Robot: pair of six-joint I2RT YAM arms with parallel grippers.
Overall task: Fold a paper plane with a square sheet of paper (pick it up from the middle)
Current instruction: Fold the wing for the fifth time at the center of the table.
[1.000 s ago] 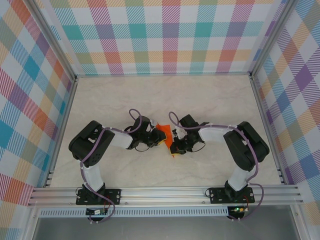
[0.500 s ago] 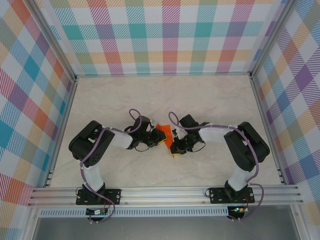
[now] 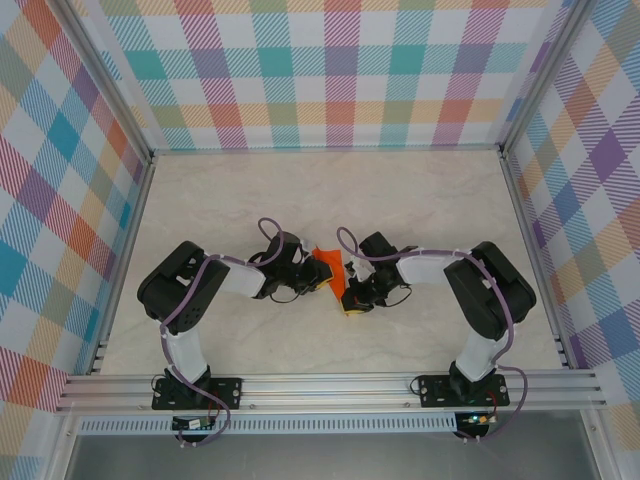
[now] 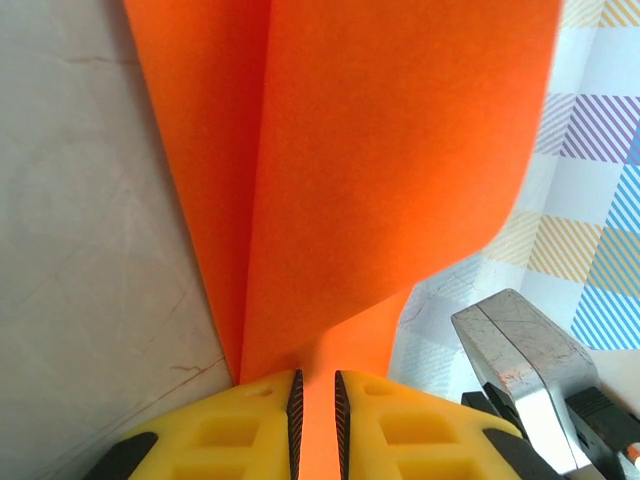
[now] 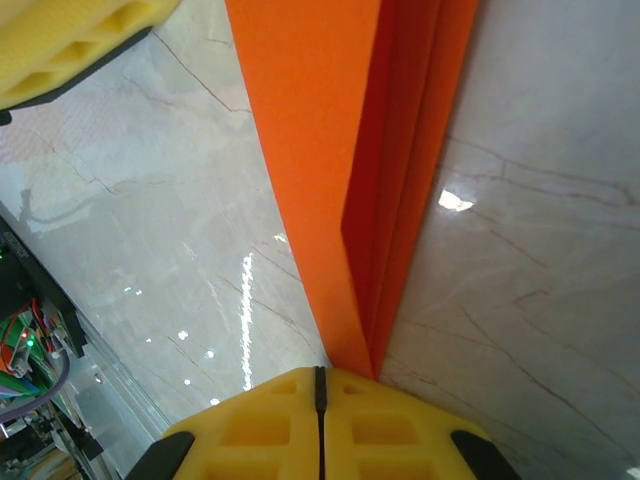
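orange paper (image 3: pixel 329 268) creased | left jaws: part open over it | right jaws: gripping it

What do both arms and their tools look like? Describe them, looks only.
Both the left arm and right arm have bulky black joint housings, white links and looping purple cables, on black base plates. The left tool and right tool carry yellow fingers with recessed pockets and black trim.

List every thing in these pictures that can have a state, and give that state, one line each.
orange paper: folded into layers along creases, pinched by the right gripper.
left gripper: part open over the orange paper.
right gripper: shut on the orange paper.
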